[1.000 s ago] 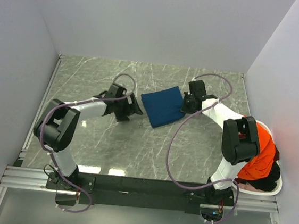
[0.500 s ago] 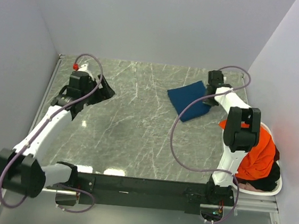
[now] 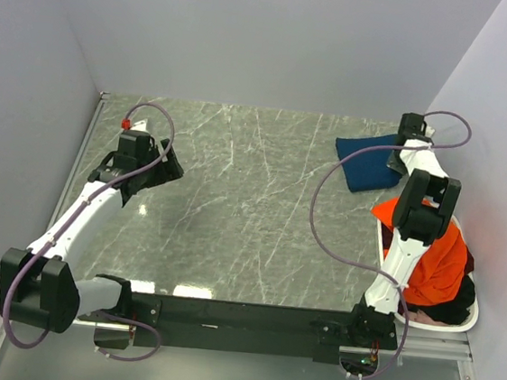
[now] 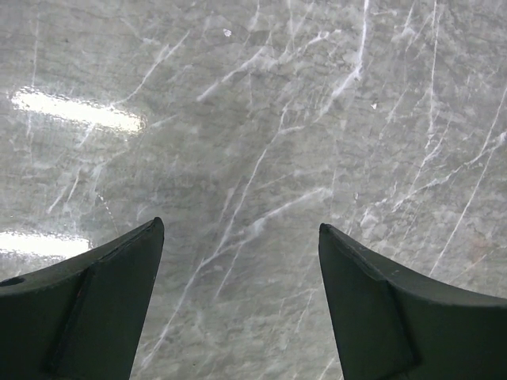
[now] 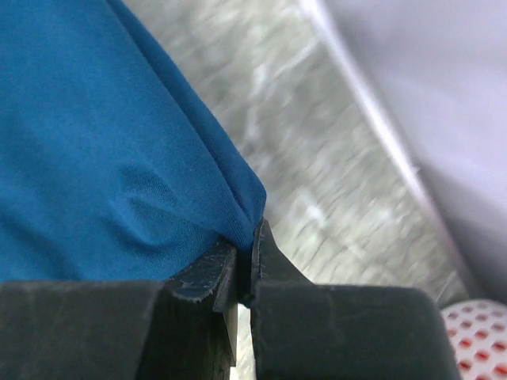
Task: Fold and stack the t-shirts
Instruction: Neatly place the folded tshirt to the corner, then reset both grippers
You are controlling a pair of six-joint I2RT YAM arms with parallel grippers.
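Note:
A folded navy blue t-shirt lies at the far right of the marble table, by the right wall. My right gripper is shut on its edge; in the right wrist view the blue cloth is pinched between the closed fingertips. A bright orange t-shirt is heaped with dark cloth in the white basket at the right. My left gripper is open and empty over bare marble at the far left; its two dark fingers stand wide apart.
The table is grey marble with white veins. Grey walls close in the back, left and right. A metal rail runs along the left edge. The right arm's purple cable loops over the right half of the table.
My right gripper has dragged the folded navy shirt from the table's middle to the far right corner. My left arm swung away to the far left and has since held nearly still.

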